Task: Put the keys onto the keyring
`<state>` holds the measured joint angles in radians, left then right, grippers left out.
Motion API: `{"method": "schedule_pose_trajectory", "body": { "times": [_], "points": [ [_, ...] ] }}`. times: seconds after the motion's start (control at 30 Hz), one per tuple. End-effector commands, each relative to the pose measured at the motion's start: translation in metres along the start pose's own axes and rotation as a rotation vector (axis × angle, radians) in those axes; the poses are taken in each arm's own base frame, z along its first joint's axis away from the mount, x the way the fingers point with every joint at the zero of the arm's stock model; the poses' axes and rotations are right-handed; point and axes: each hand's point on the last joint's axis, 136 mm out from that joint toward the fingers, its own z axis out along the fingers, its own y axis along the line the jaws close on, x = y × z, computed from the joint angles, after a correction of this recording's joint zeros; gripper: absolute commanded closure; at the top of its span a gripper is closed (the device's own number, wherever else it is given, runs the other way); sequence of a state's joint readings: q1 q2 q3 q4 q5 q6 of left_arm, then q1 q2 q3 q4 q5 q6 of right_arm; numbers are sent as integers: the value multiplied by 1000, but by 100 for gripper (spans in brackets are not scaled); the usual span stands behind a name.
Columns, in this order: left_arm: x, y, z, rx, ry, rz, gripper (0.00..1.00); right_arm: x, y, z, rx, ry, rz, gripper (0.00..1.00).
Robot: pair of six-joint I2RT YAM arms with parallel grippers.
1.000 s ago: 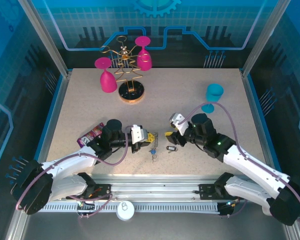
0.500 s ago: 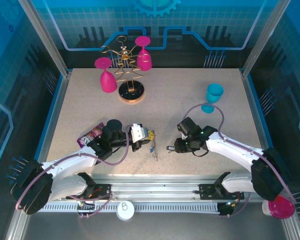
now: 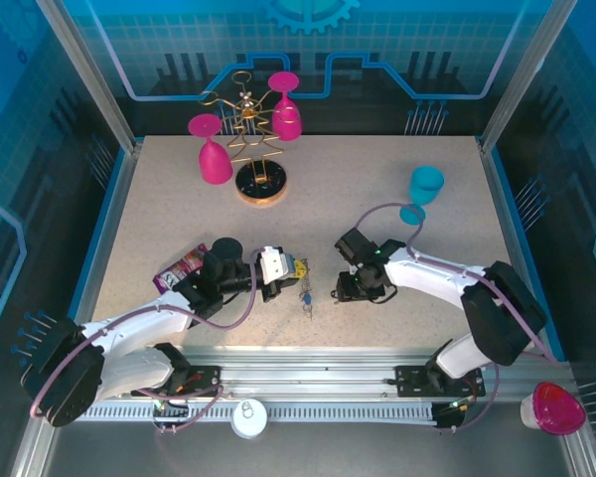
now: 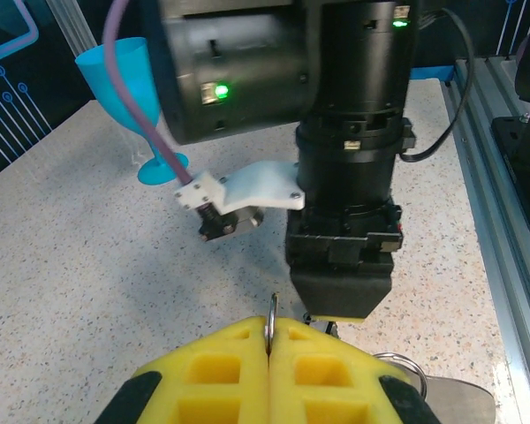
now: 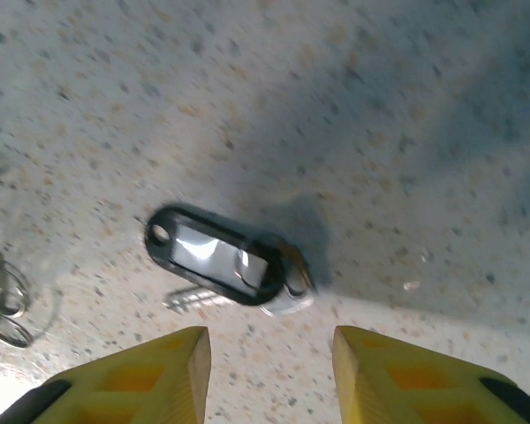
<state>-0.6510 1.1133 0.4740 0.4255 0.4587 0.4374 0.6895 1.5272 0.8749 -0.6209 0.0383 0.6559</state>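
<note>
My left pincer (image 4: 269,334) clenches a thin grey metal keyring (image 4: 271,309); my right pincer (image 5: 269,343) hangs released over 1 dark-rimmed oval-headed key (image 5: 216,256) on the speckled beige tabletop (image 3: 169,209), blue walls (image 3: 397,30) around.

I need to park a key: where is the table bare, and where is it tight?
Bare: the table's middle, between the glass rack, the blue glass, the left gripper and the right gripper; also the left strip between rack and snack packet. Crowded: the near centre, where both grippers, the keyring pinched in the left one, and the keys sit close together.
</note>
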Motion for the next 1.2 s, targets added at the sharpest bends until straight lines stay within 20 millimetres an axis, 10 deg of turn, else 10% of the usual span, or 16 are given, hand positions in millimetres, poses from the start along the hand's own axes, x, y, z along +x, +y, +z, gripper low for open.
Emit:
{"method": "schedule_pose_trajectory", "body": {
  "times": [0.0,0.73,1.17],
  "points": [
    [-9,-3,-3,2,-30,46,100,-6,4,0,47,9,-78,58],
    [-10,-4,-3,8,-31,56,100,-9,-5,10,212,60,-158,76],
    [-9,-4,-3,9,-31,58,100,-5,3,20,189,95,-169,70]
  ]
}}
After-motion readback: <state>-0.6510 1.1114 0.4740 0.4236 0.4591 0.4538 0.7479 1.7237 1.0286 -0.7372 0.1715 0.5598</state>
